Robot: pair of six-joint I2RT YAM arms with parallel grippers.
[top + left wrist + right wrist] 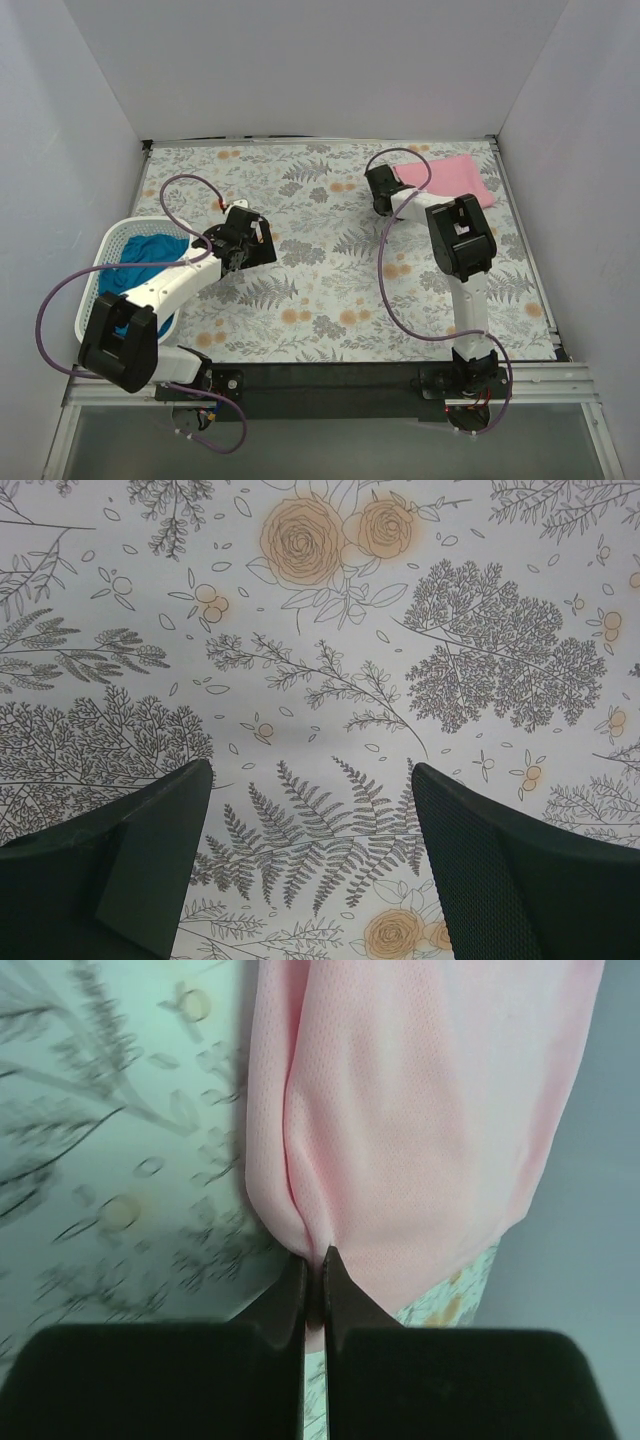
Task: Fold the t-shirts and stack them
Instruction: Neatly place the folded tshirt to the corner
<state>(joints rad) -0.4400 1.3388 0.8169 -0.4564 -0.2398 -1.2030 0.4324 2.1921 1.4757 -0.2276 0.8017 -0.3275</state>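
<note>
The light pink t-shirt (447, 178) lies folded at the far right of the table. My right gripper (385, 196) is at its left edge, shut on a pinch of the pink cloth (400, 1110); the right wrist view shows the fabric bunched between the closed fingertips (335, 1265). The teal-blue t-shirt (140, 262) lies crumpled in the white lattice basket (110, 240) at the left. My left gripper (240, 240) hovers open and empty over the floral tablecloth (330, 680), to the right of the basket.
White walls close in the table on the left, far and right sides. Purple cables loop from both arms over the cloth. A black rail runs along the near edge.
</note>
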